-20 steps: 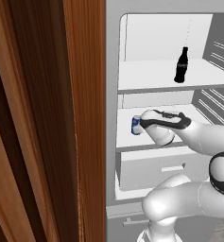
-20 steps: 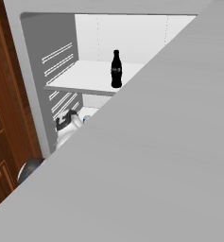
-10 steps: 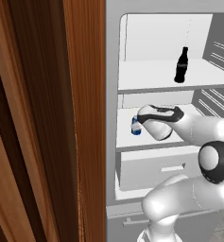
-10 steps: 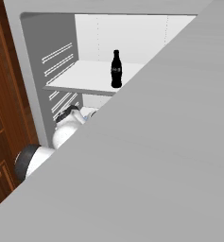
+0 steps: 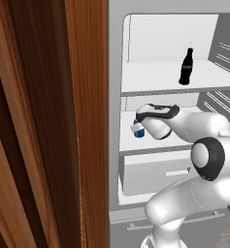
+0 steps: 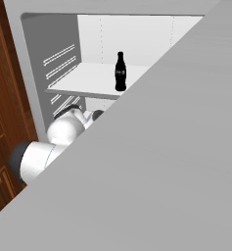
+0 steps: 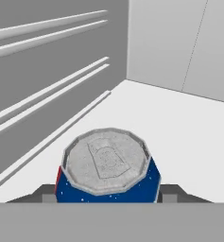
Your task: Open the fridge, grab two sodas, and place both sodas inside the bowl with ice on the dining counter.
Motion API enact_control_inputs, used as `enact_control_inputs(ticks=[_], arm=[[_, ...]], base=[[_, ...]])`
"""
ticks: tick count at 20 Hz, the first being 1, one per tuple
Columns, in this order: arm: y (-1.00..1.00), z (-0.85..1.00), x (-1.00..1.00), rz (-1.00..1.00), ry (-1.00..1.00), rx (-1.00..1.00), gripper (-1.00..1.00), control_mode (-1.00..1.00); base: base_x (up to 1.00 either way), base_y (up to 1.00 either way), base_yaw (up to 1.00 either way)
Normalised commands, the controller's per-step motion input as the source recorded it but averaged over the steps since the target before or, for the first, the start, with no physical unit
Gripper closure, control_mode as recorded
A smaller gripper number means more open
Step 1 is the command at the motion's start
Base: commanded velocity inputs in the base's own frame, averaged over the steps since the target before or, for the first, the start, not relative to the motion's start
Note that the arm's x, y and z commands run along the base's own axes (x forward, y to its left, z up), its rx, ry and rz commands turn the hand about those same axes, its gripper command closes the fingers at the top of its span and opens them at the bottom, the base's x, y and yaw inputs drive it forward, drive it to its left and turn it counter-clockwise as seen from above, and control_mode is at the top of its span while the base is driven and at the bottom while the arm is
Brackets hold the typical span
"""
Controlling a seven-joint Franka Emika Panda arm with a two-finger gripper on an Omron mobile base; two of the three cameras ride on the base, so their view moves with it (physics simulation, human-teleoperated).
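Evidently, the job is in its first stretch.

Fridge: the fridge (image 5: pixel 116 68) stands open, its white shelves in plain sight beside the brown wooden cabinet (image 5: pixel 48 121), so the opening step looks done.

Blue can: the blue can (image 7: pixel 106 172) stands upright on the middle shelf (image 7: pixel 179 127), near the ribbed side wall. In the left base view it sits at the tip of the arm's hand (image 5: pixel 138 130).

Gripper: the gripper (image 7: pixel 106 193) has one dark finger (image 7: pixel 47 194) on each side of the can, tight against its wall or nearly so. It looks closed around the can, though I cannot tell whether the grip is firm yet (the can is not lifted off the shelf).

Cola bottle: the black cola bottle (image 5: pixel 186 67) stands upright and untouched on the shelf above, well apart from the hand; it shows from the other side too (image 6: pixel 120 72).

Left to do: by my judgement, lift out the can, carry it to the bowl, then come back for the bottle. Neither soda has left the fridge.

Writing: the bottle carries a pale label band, too small to read. The can shows blue with a strip of red and white specks, no legible lettering; its grey lid has an embossed tab outline only.
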Motion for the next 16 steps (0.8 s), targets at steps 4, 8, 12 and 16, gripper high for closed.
enact_control_inputs(ticks=[4,8,12,16], arm=[[0.00,0.00,0.00,0.00,0.00,0.00,1.00,-1.00],[0.00,0.00,0.00,0.00,0.00,0.00,1.00,-1.00],[-0.05,0.00,-0.06,0.00,-0.04,0.00,1.00,-1.00],[-0.27,-0.04,-0.23,0.00,-0.09,0.03,1.00,-1.00]], base=[[0.00,0.00,0.00],[0.00,0.00,0.00],[0.00,0.00,0.00],[0.00,0.00,0.00]])
